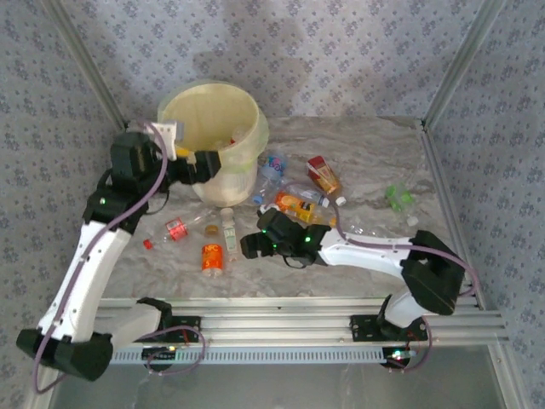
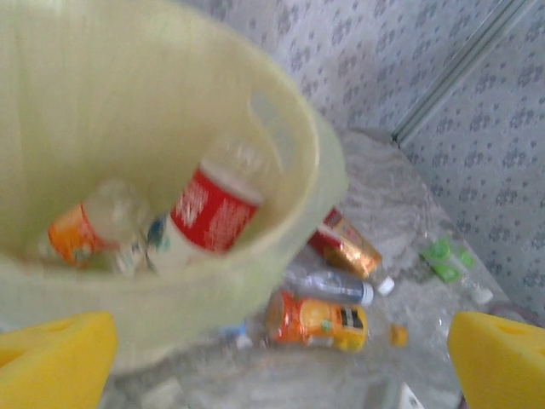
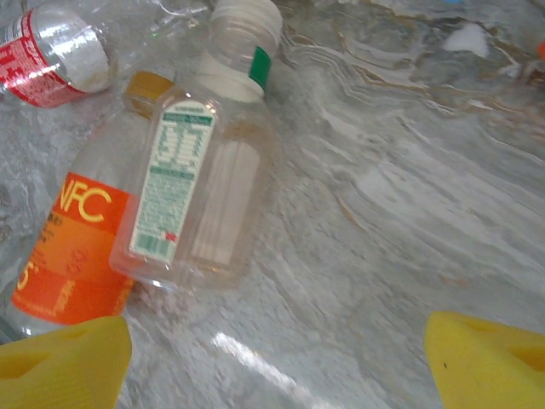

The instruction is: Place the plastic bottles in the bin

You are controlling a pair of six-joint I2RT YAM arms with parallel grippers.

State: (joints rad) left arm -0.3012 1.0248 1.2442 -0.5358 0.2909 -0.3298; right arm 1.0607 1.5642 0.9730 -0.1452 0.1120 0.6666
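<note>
Top view: high above the near edge, looking down over the whole table (image 1: 383, 170) toward the back wall (image 1: 298, 51) | left wrist: close above the bin (image 2: 311, 162), tilted into its mouth | right wrist: very near, low over an orange-labelled bottle (image 3: 77, 247) | shared: top view also takes in that bin and bottle.

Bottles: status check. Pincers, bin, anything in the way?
Left pincer open at bin rim, empty. Red-labelled bottle inside. Right pincer open, aimed at clear white-capped bottle beside orange NFC bottle. Other bottles loose on table, nothing blocking.
</note>
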